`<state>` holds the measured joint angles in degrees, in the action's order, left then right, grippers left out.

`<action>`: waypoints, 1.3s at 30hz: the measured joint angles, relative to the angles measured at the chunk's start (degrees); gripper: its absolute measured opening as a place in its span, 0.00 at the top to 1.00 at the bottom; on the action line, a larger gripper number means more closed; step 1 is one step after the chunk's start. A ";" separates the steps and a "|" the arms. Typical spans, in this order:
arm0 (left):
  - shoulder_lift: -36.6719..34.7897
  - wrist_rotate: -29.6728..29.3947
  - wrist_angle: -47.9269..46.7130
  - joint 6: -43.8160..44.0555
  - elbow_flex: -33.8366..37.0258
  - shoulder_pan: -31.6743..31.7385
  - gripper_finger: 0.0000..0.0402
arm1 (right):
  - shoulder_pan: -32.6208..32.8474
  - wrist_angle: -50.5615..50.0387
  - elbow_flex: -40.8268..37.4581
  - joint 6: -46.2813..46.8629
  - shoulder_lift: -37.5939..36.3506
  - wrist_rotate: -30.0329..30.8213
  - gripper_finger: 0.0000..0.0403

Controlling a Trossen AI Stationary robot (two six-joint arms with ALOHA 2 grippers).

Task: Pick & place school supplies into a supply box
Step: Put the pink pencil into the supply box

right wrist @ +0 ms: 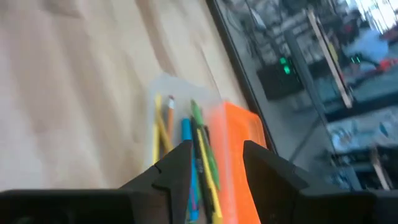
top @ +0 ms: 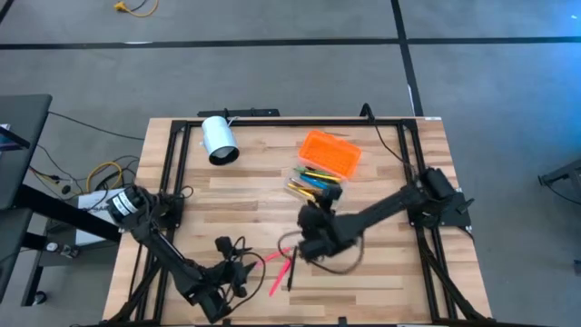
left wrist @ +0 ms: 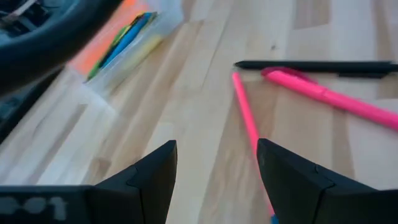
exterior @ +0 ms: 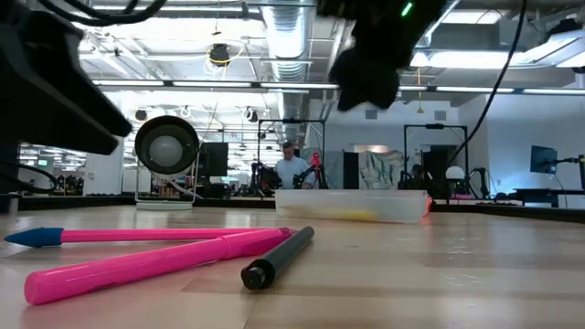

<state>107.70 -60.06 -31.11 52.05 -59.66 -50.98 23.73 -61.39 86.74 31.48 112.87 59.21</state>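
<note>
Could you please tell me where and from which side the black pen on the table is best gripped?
Grip the black pen at mid-barrel, coming straight down from above, fingers across its width. It lies flat on the table, one end beside the pink pens, the rest clear.

Only one marking shows — pale digits on the left gripper (left wrist: 214, 168) body, blurred, perhaps "01" — nothing else legible.

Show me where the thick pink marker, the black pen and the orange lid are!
thick pink marker (exterior: 151, 260), low view, middle of its barrel.
black pen (exterior: 279, 257), low view, middle of its dark barrel.
orange lid (top: 330, 153), high view, centre of the lid's flat top.
</note>
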 joint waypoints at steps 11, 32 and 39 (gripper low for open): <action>0.00 15.08 11.69 -11.15 0.00 7.21 0.47 | 12.85 1.18 0.04 2.14 -3.07 2.87 0.69; 0.44 27.15 15.04 -14.81 0.00 14.64 0.47 | 35.03 1.49 0.04 10.99 -3.07 10.16 0.70; 2.14 31.14 16.70 -14.44 -0.07 16.60 0.47 | 38.55 2.44 0.01 13.69 -2.94 11.43 0.70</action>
<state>109.84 -28.93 -14.40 37.60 -59.72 -34.38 62.28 -58.95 86.74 45.17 109.93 70.64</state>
